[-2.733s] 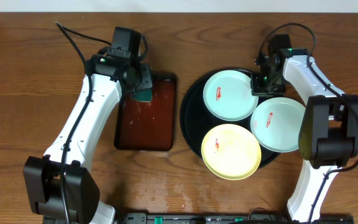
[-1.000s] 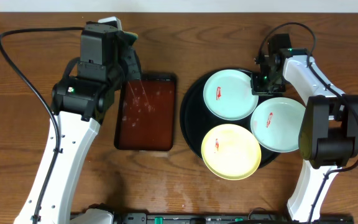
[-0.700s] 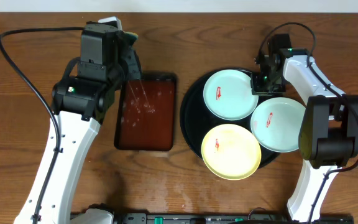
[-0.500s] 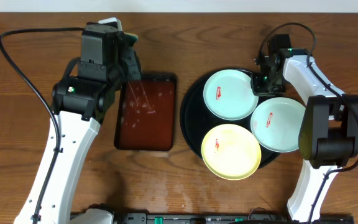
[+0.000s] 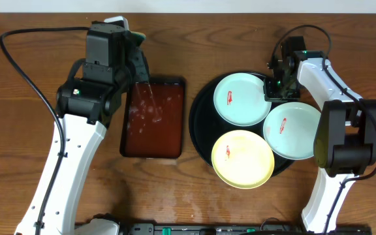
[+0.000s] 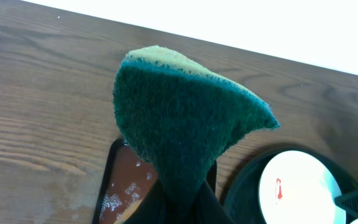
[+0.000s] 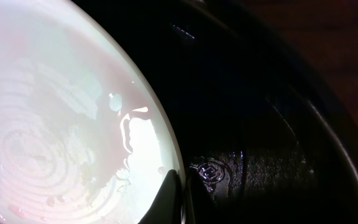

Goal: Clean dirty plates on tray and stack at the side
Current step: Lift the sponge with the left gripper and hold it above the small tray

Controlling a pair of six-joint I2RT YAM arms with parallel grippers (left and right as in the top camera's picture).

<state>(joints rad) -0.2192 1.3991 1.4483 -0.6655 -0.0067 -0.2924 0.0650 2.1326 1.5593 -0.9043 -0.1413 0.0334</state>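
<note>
Three plates lie on the round black tray [image 5: 200, 127]: a mint-blue one [image 5: 241, 98] at the back, a second mint-blue one [image 5: 292, 130] at the right, and a yellow one [image 5: 243, 158] in front, each with a red smear. My right gripper [image 5: 272, 87] is shut on the back plate's right rim; the right wrist view shows its fingers [image 7: 169, 198] pinching the plate's edge [image 7: 61, 118] over the tray [image 7: 278, 143]. My left gripper [image 5: 138, 65] is shut on a green sponge [image 6: 179, 118] and holds it above the brown-red tray.
A rectangular brown-red tray [image 5: 153, 121] with foamy liquid lies left of the black tray, and drips fall into it from the sponge. The left wrist view shows its corner [image 6: 120, 193] and the back plate [image 6: 297, 186]. The wooden table's back edge is close behind.
My left arm has lifted the sponge out of the brown-red tray and holds it high over the tray's back edge, dripping. My right gripper and the plates have not moved.
</note>
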